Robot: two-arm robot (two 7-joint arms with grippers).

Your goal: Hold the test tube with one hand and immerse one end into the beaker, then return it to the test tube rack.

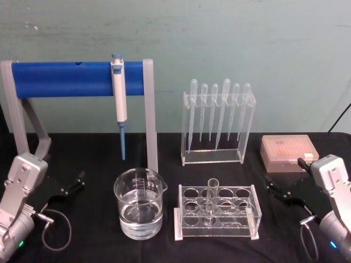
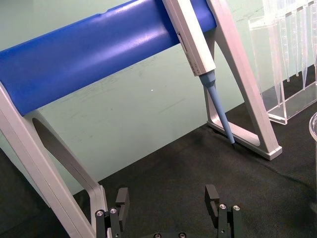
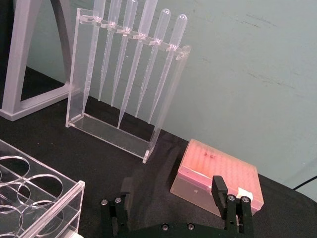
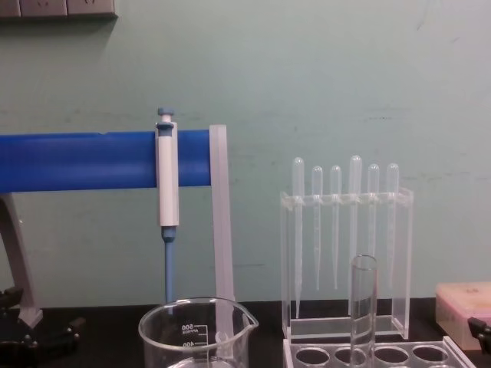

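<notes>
if squeezed too hard, could crack: test tube [image 1: 212,198], thin clear glass, long, round at the bottom, open at the top. standing straight up now in a hole toward the left side of the clear plastic rack [image 1: 249,219], near the middle of the table. could also catch on the hole if lifted crooked, and tip or drag the whole light rack. smooth and slippery too, so could slide down between the fingers.

just left of the rack, beaker [image 1: 139,204]: wide, round, clear glass, with a spout and water inside. could knock the rim if lowered off to one side, or splash if let go.

left gripper [image 1: 77,181] way over at the left edge, fingers spread wide, holding nothing. right gripper [image 1: 277,192] over at the right, near the pink box [image 1: 288,153], fingers also spread apart and empty. closer to the tube, so likely the better one for the grab.

black cloth [image 1: 219,249] underneath, flat and thin-looking, probably not much help for falling glass.
</notes>
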